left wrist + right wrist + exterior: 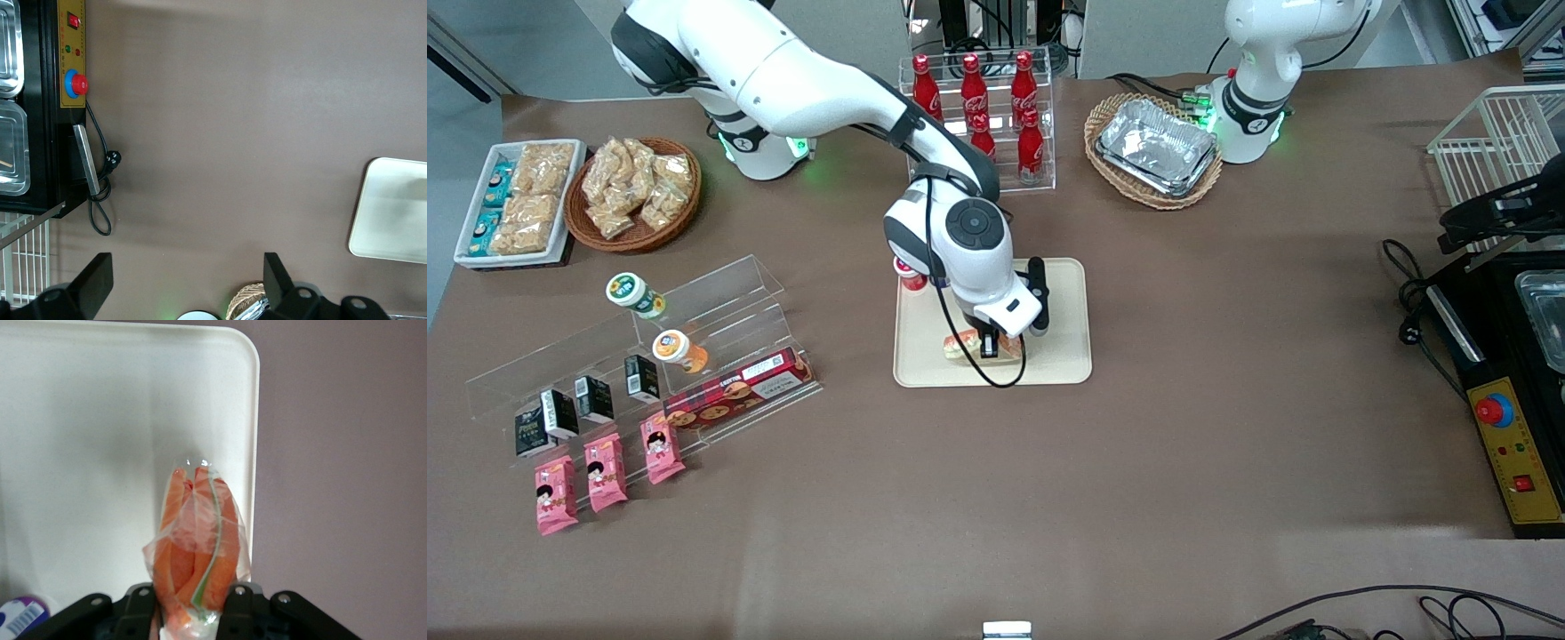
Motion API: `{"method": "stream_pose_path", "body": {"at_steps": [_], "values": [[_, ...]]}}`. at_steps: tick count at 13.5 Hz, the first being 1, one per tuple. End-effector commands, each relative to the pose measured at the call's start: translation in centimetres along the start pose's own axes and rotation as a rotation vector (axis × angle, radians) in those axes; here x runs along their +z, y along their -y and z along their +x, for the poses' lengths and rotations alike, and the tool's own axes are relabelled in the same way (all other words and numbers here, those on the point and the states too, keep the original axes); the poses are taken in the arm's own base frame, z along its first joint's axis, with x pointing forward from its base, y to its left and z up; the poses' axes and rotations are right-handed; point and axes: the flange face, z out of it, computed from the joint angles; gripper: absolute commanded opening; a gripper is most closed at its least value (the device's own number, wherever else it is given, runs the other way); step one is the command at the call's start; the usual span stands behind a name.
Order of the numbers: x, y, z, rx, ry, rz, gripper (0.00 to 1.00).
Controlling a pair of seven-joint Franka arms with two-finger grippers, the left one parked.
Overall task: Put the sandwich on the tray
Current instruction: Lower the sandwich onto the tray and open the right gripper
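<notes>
The gripper [190, 603] is clamping the wrapped sandwich [195, 543] just over the tray [1063, 356], near its front edge, so the placing step seems nearly done, needing only release and a lift.

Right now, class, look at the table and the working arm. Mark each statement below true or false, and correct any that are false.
1. The gripper is over the tray, shut on the sandwich. True.
2. The sandwich lies on bare table, away from the tray. False: it is over the tray, near the edge closest to the front camera.
3. The red bottles stand in a clear rack farther from the front camera than the tray. True.
4. The silver foil trays are stacked on the cream tray. False: they sit in a wicker basket near the parked arm's base.
5. Three pink snack packets lie on the table toward the working arm's end. True.
</notes>
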Motion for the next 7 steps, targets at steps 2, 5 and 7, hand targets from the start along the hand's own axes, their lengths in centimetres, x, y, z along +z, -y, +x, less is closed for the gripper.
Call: {"method": "stream_pose_path", "body": {"at_steps": [2,5,7], "values": [[1.7,-0.7,0.3,0.017,-0.01,-0.019,0.34],[3.0,-0.3,0.1,0.027,-0.011,-0.01,0.36],[3.5,-0.3,0.0,0.045,-0.007,-0.007,0.38]]}}
